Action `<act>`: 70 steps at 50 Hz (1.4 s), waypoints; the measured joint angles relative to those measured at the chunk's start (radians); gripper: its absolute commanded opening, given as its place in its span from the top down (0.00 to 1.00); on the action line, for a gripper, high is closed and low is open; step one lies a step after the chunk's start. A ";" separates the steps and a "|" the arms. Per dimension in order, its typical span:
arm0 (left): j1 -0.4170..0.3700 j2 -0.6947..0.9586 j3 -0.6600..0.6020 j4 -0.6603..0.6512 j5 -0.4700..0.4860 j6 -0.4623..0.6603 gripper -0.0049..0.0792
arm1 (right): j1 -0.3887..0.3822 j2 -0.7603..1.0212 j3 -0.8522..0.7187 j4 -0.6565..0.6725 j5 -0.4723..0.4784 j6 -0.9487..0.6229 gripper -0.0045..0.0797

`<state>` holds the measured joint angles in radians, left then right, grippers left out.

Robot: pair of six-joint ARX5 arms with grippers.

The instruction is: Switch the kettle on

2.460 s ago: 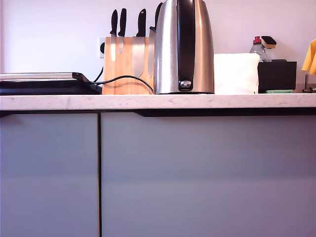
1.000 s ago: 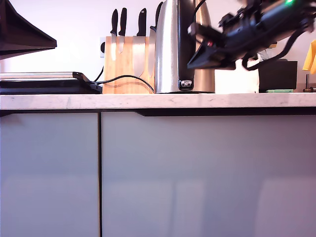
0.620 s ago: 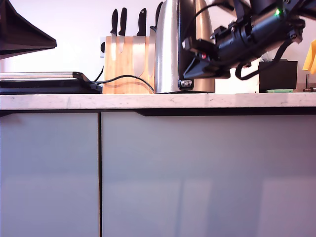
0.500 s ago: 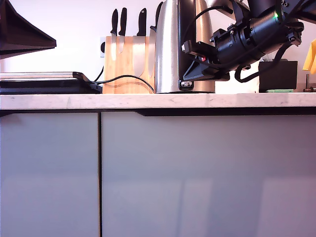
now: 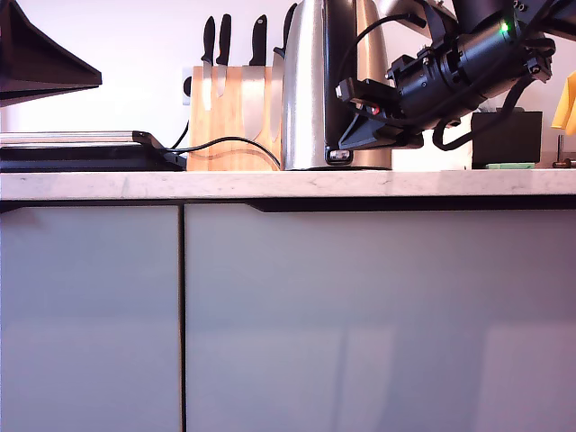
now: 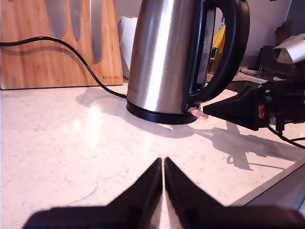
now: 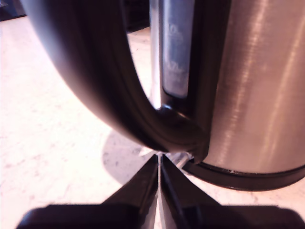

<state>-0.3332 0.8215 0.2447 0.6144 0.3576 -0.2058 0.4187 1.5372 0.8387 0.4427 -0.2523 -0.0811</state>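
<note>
Exterior view: my second gripper (image 5: 343, 144) angled down, jaws closed, at kettle (image 5: 315, 81) switch (image 5: 338, 155)

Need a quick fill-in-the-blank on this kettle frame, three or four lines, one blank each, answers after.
1. My second gripper, jaws closed, has its tip at the small silver switch at the ___ of the tall brushed-steel kettle.
2. Behind the kettle's black cord stands a wooden ___ block.
3. My first gripper hangs over the white marble ___, its jaws closed on nothing.
4. The kettle's handle is coloured ___.

Missing words: base; knife; counter; black
</note>
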 measured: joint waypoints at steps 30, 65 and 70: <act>0.000 0.000 0.000 0.000 0.000 0.031 0.96 | 0.029 -0.023 0.010 -0.020 -0.005 0.001 0.96; 0.078 -0.026 0.000 -0.064 -0.045 0.095 0.96 | 0.048 -0.419 0.010 -0.446 0.164 -0.053 0.96; 0.116 -0.089 0.000 -0.126 -0.043 0.097 0.96 | 0.048 -0.475 0.010 -0.484 0.197 -0.059 0.96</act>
<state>-0.2176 0.7322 0.2447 0.4889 0.3141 -0.1093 0.4667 1.0618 0.8490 -0.0418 -0.0551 -0.1402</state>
